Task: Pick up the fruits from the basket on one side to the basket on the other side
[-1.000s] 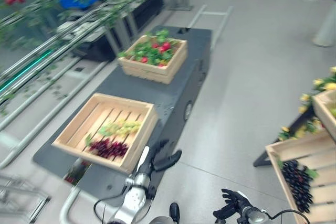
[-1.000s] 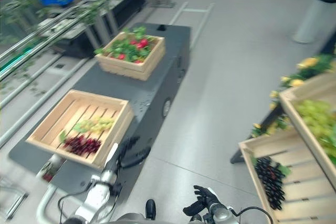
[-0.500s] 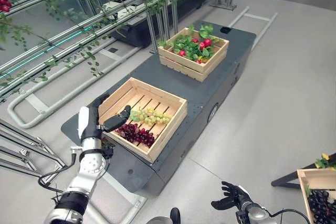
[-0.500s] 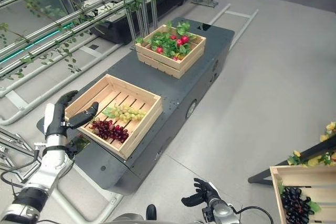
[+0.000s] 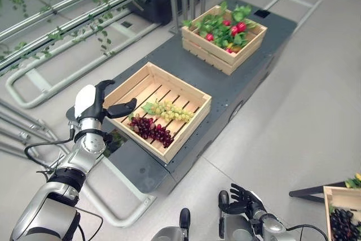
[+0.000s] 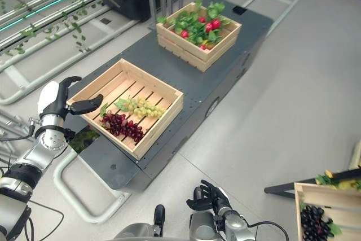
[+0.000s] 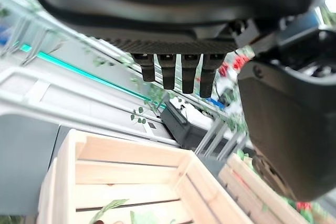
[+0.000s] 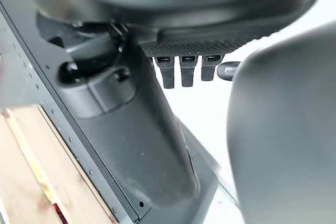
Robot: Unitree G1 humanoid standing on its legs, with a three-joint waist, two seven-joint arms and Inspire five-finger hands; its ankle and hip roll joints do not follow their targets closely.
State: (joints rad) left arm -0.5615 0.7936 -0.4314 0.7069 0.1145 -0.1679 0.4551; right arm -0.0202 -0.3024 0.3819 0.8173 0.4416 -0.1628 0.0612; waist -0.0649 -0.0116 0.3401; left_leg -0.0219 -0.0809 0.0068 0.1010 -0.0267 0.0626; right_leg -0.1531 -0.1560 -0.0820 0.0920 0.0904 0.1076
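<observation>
The dark surface (image 5: 186, 80) carries two wooden crates: a far crate (image 5: 224, 38) full of leaves and red fruit, and the near crate (image 5: 159, 109) holding a green grape bunch (image 5: 171, 112) and a dark red grape bunch (image 5: 151, 130), lying just beside each other toward the crate's near corner. At the right edge of the head views stands another crate (image 5: 342, 218) holding dark grapes (image 5: 344, 225), well apart across open floor; I judge that to be the goal basket.

The left robot hand (image 5: 95, 105) hovers by the near crate's left wall, fingers spread and relaxed, thumb pointing toward the crate, holding nothing. The step in hand looks like the reach for a bunch. To do it well, the hand should rise over the crate wall rather than cross through it, then come down from above on the dark red bunch, the nearer of the two, and close around the body of the bunch rather than a single grape.

The crate walls are the edges to mind: the bunches sit low on the slats, so the fingers need a steep approach. Above the crate the room is open. Metal rails with vine leaves (image 5: 84, 9) run off to the left, well apart from the path.

The right robot hand (image 5: 243, 200) hangs low at the bottom of the head view, fingers loosely spread, empty.
</observation>
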